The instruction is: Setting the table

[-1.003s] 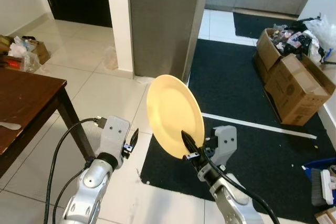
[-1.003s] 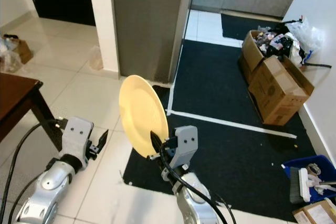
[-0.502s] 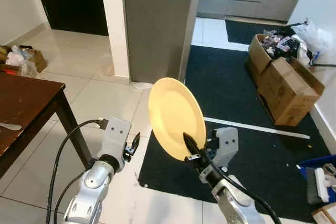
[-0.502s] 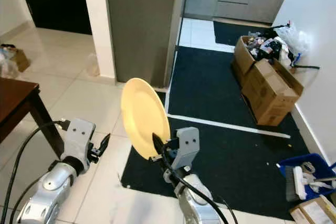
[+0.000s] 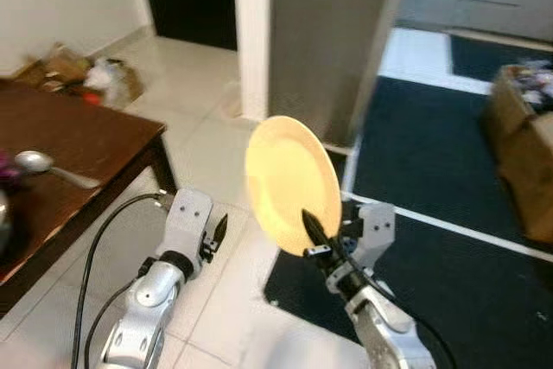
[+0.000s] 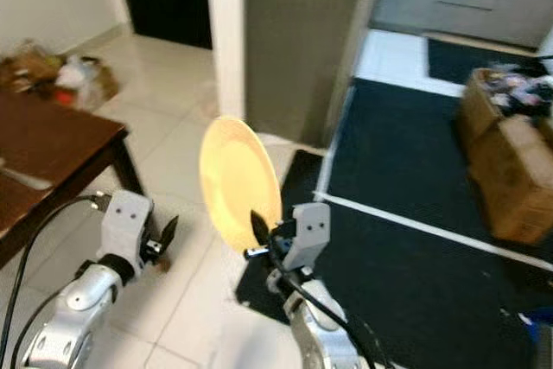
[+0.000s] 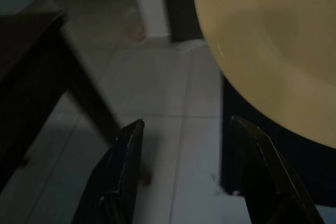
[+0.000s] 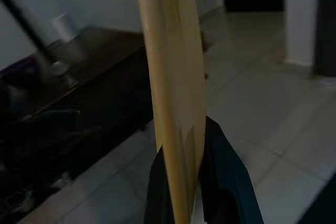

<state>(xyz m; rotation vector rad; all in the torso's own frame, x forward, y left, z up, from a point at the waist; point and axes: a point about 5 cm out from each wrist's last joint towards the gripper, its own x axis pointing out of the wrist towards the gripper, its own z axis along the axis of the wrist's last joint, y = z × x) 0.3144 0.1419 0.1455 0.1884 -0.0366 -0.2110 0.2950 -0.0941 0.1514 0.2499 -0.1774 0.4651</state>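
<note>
A pale yellow plate [image 5: 289, 179] stands almost upright in mid-air, with my right gripper [image 5: 313, 232] shut on its lower rim. The right wrist view looks along the plate's edge [image 8: 176, 93] clamped between the black fingers [image 8: 223, 182]. My left gripper [image 5: 218, 232] is held out low to the left of the plate, open, with nothing between its fingers [image 7: 126, 166]. The dark wooden table [image 5: 78, 140] stands at the left with a metal spoon [image 5: 43, 166] lying on it.
A grey fridge-like cabinet [image 5: 333, 32] and a white pillar [image 5: 251, 23] stand ahead beside a dark doorway. Black mats [image 5: 449, 179] cover the floor on the right, with cardboard boxes [image 6: 510, 162] along the wall. Clutter lies on the floor past the table [image 5: 95, 75]. White tiles lie below.
The view has swung left, bringing more of the table and its spoon into sight and pushing the boxes to the right edge. Both arms keep their pose, plate still held.
</note>
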